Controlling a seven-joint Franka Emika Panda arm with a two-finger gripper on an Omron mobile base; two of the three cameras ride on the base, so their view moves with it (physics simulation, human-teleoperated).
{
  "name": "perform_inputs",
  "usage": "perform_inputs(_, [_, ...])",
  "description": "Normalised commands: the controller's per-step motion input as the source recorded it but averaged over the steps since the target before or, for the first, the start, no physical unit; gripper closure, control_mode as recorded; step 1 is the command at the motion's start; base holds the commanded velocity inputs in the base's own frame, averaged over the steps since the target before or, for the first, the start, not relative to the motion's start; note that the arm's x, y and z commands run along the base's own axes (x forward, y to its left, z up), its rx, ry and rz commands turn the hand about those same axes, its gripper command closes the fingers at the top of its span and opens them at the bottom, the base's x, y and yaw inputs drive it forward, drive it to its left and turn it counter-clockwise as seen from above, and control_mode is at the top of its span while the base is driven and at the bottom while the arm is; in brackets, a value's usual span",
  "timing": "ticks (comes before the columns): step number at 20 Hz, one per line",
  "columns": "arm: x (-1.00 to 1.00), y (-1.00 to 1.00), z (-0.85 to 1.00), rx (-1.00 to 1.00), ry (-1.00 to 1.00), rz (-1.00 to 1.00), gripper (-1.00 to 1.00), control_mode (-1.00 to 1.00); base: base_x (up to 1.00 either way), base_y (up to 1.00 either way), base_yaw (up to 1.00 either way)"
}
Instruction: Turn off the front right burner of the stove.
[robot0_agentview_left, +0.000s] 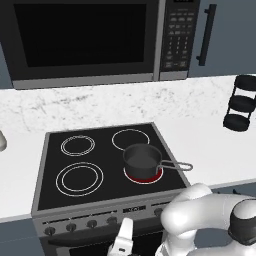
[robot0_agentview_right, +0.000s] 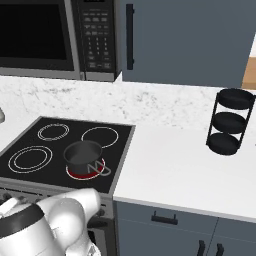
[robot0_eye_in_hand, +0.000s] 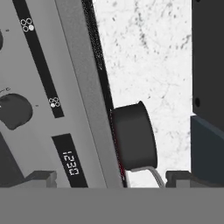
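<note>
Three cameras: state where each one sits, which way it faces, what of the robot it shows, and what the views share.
Left base view: behind the arm to its left, facing forward and down on the stove, the microwave above; white arm at lower right, open gripper by the knobs.
Right base view: behind to its right, facing stove and counter; arm at lower left.
Hand view: rolled, close to the front panel; finger tips at bottom.
Shared: the pot on the red front right burner.

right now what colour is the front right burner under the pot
Glowing red around the pot base on the front right burner, clearest in the left base view.
</note>
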Motion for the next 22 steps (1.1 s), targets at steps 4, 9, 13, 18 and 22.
perform_inputs(4, [0.10, 0.00, -0.18, 0.00, -0.07, 0.00, -1.00, -1.00, 0.00, 0.00, 0.00])
perform_inputs(9, [0.15, 0.00, -0.13, 0.00, -0.03, 0.00, -1.00, -1.00, 0.00, 0.00, 0.00])
perform_inputs(13, [0.17, 0.09, -0.12, 0.00, -0.01, 0.00, -1.00, -1.00, 0.00, 0.00, 0.00])
perform_inputs(18, [0.09, 0.06, -0.13, 0.00, -0.02, 0.00, -1.00, -1.00, 0.00, 0.00, 0.00])
perform_inputs(22, [0.14, 0.04, -0.27, 0.00, -0.04, 0.00, -1.00, -1.00, 0.00, 0.00, 0.00])
